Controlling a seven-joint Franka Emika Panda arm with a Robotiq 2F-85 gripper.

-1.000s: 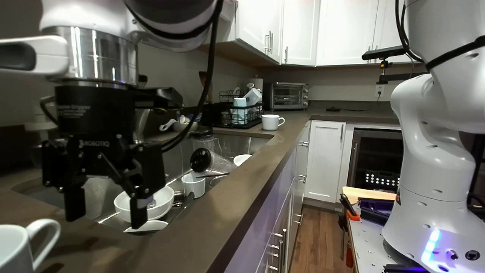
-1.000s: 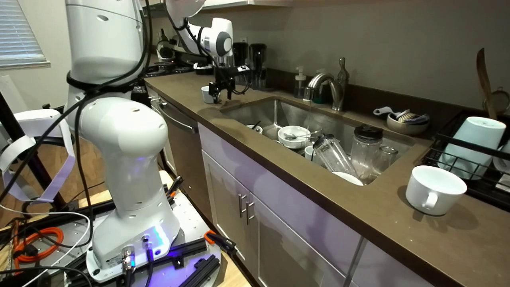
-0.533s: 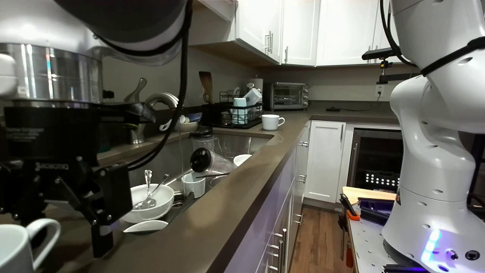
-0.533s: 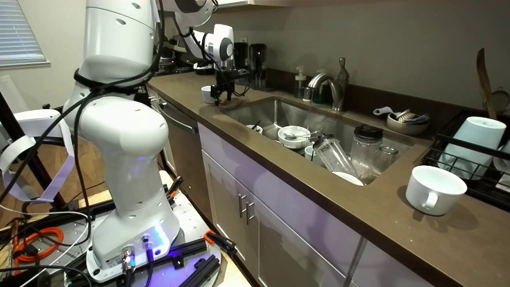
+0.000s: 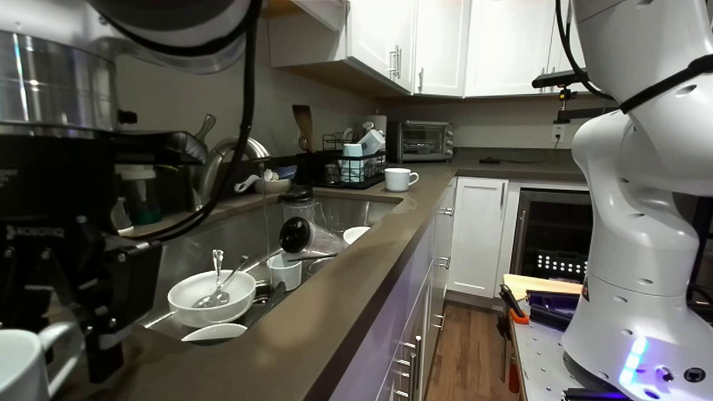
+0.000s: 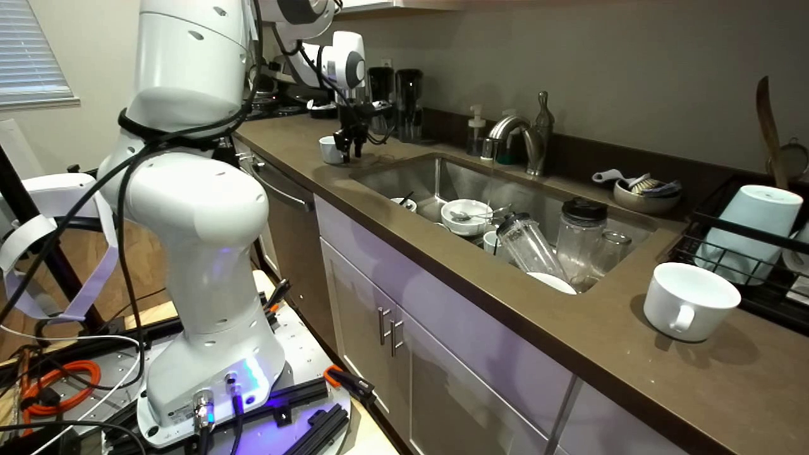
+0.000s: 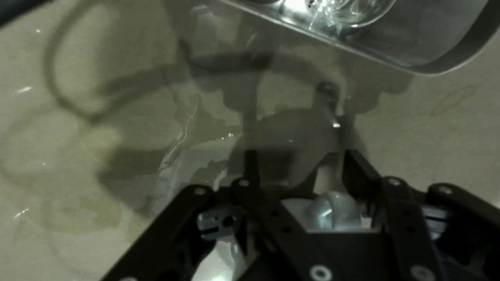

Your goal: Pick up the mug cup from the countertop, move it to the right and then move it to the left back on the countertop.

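Gripper (image 7: pixel 301 159) slides to the mug (image 5: pixel 16 365) near the sink (image 6: pixel 455 180) edge of the counter (image 5: pixel 312 323), fingers (image 7: pixel 358 171) narrowed but apart; centre the handle (image 5: pixel 77 348), then squeeze.

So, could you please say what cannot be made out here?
White mug: partly cut off by an exterior view's left edge.
Whether the claw touches its handle: too dark in an exterior view, blurred in the wrist view.
Shiny rounded object: cut off by the wrist view's top edge.
Nearer white bowl: base hidden behind the countertop in an exterior view.
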